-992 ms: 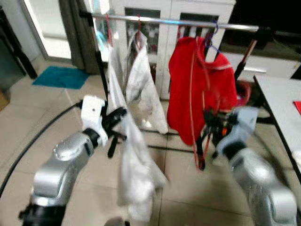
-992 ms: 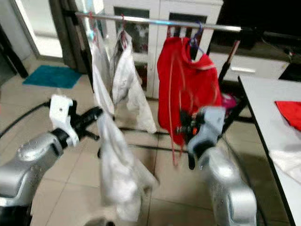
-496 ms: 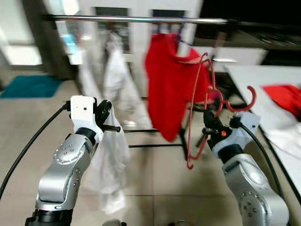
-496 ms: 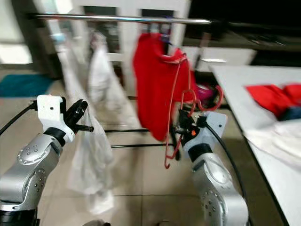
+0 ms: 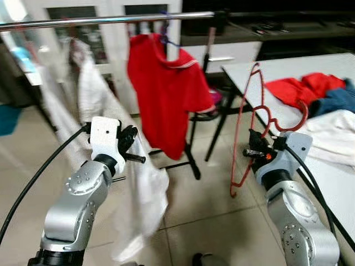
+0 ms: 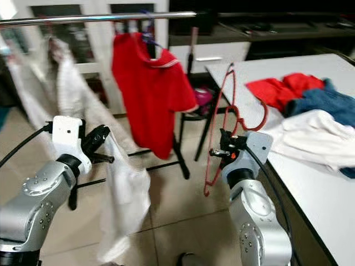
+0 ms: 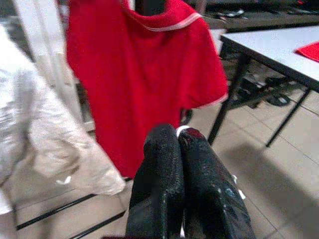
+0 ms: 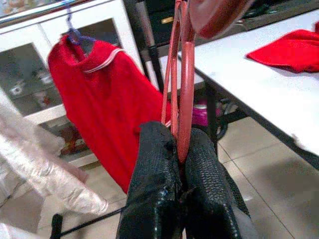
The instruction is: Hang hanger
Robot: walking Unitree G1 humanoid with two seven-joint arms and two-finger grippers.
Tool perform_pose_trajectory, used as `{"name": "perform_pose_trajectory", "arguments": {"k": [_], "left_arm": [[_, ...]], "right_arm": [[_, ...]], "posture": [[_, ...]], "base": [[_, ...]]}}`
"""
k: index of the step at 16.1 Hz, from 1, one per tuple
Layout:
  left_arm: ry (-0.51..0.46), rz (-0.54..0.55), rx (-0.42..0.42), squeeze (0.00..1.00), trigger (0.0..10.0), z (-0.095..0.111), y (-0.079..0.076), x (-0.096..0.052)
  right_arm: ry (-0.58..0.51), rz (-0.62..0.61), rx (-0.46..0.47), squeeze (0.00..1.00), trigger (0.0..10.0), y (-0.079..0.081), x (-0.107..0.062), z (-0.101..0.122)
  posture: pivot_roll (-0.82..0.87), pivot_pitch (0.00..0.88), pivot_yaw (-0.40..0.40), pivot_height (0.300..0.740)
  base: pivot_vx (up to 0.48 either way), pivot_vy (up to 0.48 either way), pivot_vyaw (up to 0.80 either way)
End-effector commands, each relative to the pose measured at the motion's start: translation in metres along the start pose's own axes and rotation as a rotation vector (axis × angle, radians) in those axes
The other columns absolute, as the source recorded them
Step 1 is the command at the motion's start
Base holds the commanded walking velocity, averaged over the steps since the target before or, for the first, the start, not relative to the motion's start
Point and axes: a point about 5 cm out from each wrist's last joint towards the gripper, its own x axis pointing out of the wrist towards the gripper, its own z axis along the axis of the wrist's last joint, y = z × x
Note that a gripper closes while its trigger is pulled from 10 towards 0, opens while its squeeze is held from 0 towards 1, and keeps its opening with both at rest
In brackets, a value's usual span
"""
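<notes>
A red wire hanger stands upright in my right gripper, which is shut near its hook; in the right wrist view the fingers pinch the red wire. A silver clothes rail runs across the top, to the upper left of the hanger. On it hang a red shirt and white garments. My left gripper is shut at chest height, and a white garment drapes down from it. A sliver of white shows between its fingers.
A white table at the right carries red, blue and white clothes. The rack's black post and foot stand on the tiled floor between my arms. White cabinets stand behind the rail.
The camera has swung to the right, bringing the table and its clothes into view. My right gripper has turned the red hanger. Both grippers keep their hold.
</notes>
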Motion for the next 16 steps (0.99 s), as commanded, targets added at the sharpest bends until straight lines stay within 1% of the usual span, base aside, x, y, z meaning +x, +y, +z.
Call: {"name": "perform_pose_trajectory", "arguments": {"k": [1,3,5,6,7,8,9,10,11,12,13,14,15,16], "left_arm": [[-0.027,-0.01,0.019,0.0,10.0,0.007,-0.003,-0.002],[-0.018,-0.014,0.013,0.0,10.0,0.006,-0.004,-0.002],[-0.006,-0.032,0.011,0.0,10.0,0.004,-0.007,-0.002],[-0.002,-0.038,0.02,0.0,10.0,0.003,-0.008,-0.001],[-0.004,-0.043,0.029,0.0,10.0,0.002,-0.01,-0.001],[-0.012,-0.044,0.03,0.0,10.0,0.003,-0.011,-0.001],[-0.014,-0.046,0.033,0.0,10.0,0.003,-0.011,-0.001],[-0.014,-0.05,0.032,0.0,10.0,0.003,-0.011,-0.001],[-0.014,-0.051,0.031,0.0,10.0,0.002,-0.011,-0.001],[-0.015,-0.099,-0.018,0.0,10.0,0.002,-0.014,-0.002],[-0.018,-0.104,-0.026,0.0,10.0,0.003,-0.015,-0.002],[-0.069,-0.039,0.007,0.0,10.0,0.005,-0.011,0.0],[-0.097,-0.021,0.035,0.0,10.0,0.005,-0.01,0.001],[-0.082,0.008,0.049,0.0,10.0,0.003,-0.008,0.001]], "right_arm": [[-0.004,-0.023,0.012,0.0,10.0,-0.003,0.0,0.0],[0.003,-0.016,0.006,0.0,10.0,-0.003,-0.001,-0.001],[-0.005,0.01,0.055,0.0,10.0,-0.002,-0.004,0.001],[-0.014,0.003,0.053,0.0,10.0,-0.003,-0.005,0.002],[-0.047,-0.052,0.006,0.0,10.0,-0.008,-0.005,0.002],[-0.027,-0.042,0.014,0.0,10.0,-0.008,-0.006,0.0],[0.01,0.016,0.04,0.0,10.0,-0.004,-0.006,-0.002],[0.015,0.038,0.039,0.0,10.0,-0.002,-0.007,-0.002],[0.017,0.033,0.036,0.0,10.0,-0.003,-0.007,-0.003],[0.052,0.038,-0.002,0.0,10.0,-0.003,-0.008,-0.006],[0.059,0.036,-0.021,0.0,10.0,-0.004,-0.008,-0.007],[0.085,0.049,-0.02,0.0,10.0,-0.004,-0.009,-0.011],[0.08,0.028,-0.021,0.0,10.0,-0.005,-0.01,-0.012],[0.068,0.03,-0.013,0.0,10.0,-0.005,-0.009,-0.01]], "posture": [[0.04,0.03,-0.015,0.74],[0.03,0.032,-0.013,0.74],[0.02,0.037,-0.013,0.74],[0.02,0.037,-0.013,0.74],[0.01,0.036,-0.014,0.74],[0.01,0.035,-0.014,0.74],[0.01,0.035,-0.014,0.74],[0.01,0.035,-0.014,0.74],[0.01,0.028,-0.015,0.74],[0.02,0.026,-0.016,0.74],[0.02,0.026,-0.016,0.74],[0.02,0.017,-0.017,0.74],[0.02,0.014,-0.018,0.74],[0.01,0.011,-0.018,0.74]], "base": [[0.0,0.0,-0.8],[0.0,0.0,-0.8],[0.0,0.0,-0.8],[0.0,0.0,-0.8],[0.0,0.0,-0.8],[0.0,0.0,-0.8],[0.0,0.0,-0.8],[0.0,0.0,-0.8],[0.0,0.0,-0.8],[0.0,0.0,-0.8],[0.0,0.0,-0.8],[0.0,0.0,-0.8],[0.0,0.0,-0.8],[0.0,0.0,-0.8]]}}
